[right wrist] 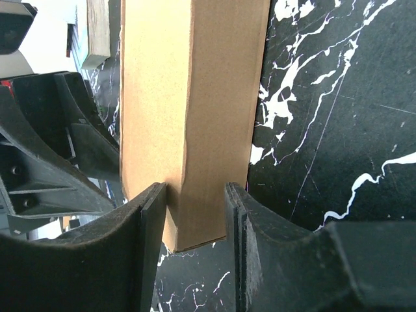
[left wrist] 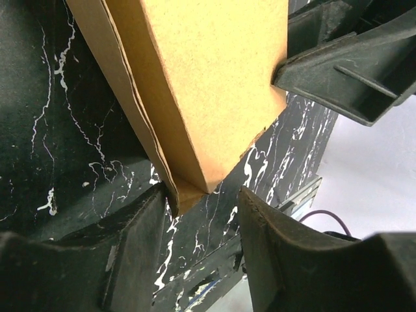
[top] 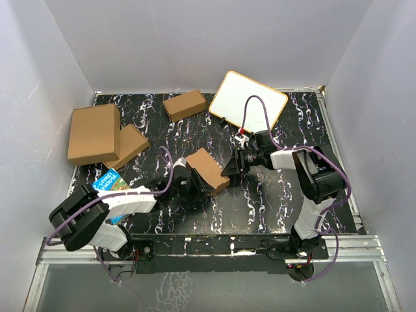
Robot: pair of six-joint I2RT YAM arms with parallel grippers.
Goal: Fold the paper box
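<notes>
The paper box [top: 208, 170] is a not fully closed brown cardboard block lying at an angle in the middle of the black marble table [top: 260, 201]. My left gripper [top: 186, 179] is at the left side of its near end. In the left wrist view the box [left wrist: 208, 84] has its lower corner between my spread fingers; the left gripper [left wrist: 203, 205] is open, with only the left finger touching a flap edge. My right gripper [top: 235, 162] is at the box's right side. In the right wrist view the right gripper [right wrist: 195, 201] has both fingers pressed against the box [right wrist: 195, 97] across a long edge.
A bigger brown carton [top: 94, 133] overlaps a flatter brown box [top: 129, 146] at the far left. Another small brown box [top: 184, 104] and a white board [top: 248, 103] lie at the back. A blue booklet [top: 109, 182] lies by the left arm. Grey walls surround the table.
</notes>
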